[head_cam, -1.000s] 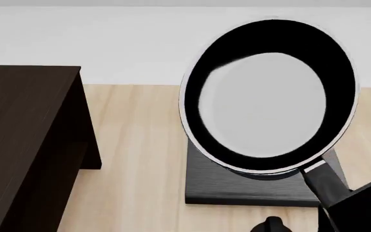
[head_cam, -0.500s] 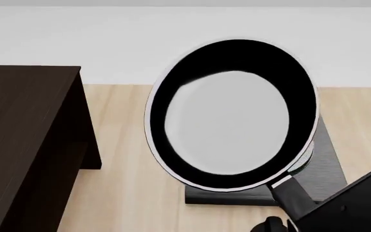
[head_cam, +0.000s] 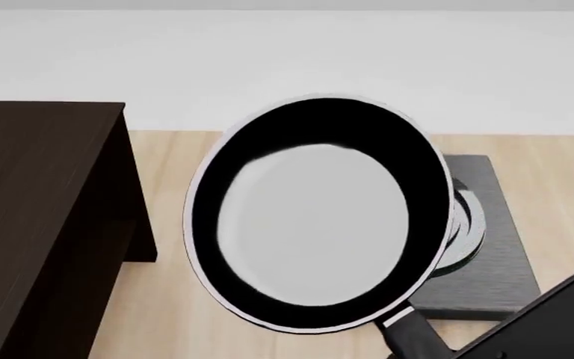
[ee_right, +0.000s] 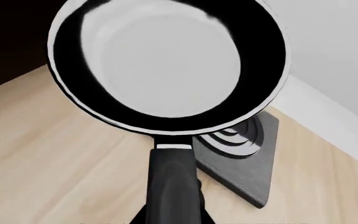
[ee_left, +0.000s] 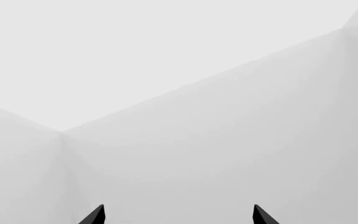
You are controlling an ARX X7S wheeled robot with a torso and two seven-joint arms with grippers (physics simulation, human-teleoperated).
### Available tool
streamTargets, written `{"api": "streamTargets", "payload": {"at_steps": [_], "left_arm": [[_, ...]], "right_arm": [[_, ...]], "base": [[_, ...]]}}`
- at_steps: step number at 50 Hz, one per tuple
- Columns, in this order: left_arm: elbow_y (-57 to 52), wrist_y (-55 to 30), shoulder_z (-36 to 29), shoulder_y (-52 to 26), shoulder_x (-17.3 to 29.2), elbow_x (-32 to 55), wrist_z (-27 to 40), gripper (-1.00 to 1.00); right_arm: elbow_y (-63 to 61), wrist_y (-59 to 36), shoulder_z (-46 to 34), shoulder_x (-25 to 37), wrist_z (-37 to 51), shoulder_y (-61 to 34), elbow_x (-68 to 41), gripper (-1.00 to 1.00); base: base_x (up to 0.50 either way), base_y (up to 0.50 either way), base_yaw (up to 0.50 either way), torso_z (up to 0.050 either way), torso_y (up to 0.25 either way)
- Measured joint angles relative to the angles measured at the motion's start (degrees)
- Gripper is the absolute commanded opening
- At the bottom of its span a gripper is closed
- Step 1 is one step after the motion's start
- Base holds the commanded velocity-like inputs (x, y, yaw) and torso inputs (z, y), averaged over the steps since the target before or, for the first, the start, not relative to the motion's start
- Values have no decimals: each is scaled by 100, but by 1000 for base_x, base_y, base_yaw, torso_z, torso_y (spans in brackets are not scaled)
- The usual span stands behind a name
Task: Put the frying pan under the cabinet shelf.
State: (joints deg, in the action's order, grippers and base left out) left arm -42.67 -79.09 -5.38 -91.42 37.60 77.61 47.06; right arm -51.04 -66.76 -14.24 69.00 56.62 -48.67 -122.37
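Observation:
The frying pan [head_cam: 312, 224], black with a glossy grey-white base, hangs in the air above the wooden table, between the cabinet shelf [head_cam: 38, 209] on the left and a black hob. In the right wrist view the frying pan [ee_right: 166, 60] fills the upper part and its black handle [ee_right: 173, 182] runs back into my right gripper [ee_right: 173, 217], whose jaws are shut on it. The cabinet shelf [ee_right: 5, 46] is a dark mass beyond the pan there. My left gripper [ee_left: 177, 215] is open and faces only bare white walls.
A square black hob [head_cam: 492, 247] with concentric rings lies on the light wood table [head_cam: 207, 172] just right of the pan, and the right wrist view also has the hob [ee_right: 241, 154]. A white wall runs behind the table.
The pan has moved left and lower in the head view, off the hob and closer to the cabinet. The hob's rings now show.

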Motion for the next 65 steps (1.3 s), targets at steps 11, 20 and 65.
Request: {"api": "streamTargets", "payload": {"at_steps": [11, 20, 65], "left_arm": [[-41, 93, -16, 64, 73, -1, 6, 100], [-63, 169, -27, 104, 129, -10, -1, 100], [-129, 449, -198, 266, 323, -129, -42, 100]], "right_arm": [[-59, 105, -211, -41, 167, -66, -241, -100], [-70, 152, -322, -76, 219, -10, -317, -100], [413, -74, -789, -712, -160, 508, 246, -100]], "base": [[0, 0, 0, 1, 1], [0, 0, 0, 0, 1], [0, 0, 0, 1, 1]]}}
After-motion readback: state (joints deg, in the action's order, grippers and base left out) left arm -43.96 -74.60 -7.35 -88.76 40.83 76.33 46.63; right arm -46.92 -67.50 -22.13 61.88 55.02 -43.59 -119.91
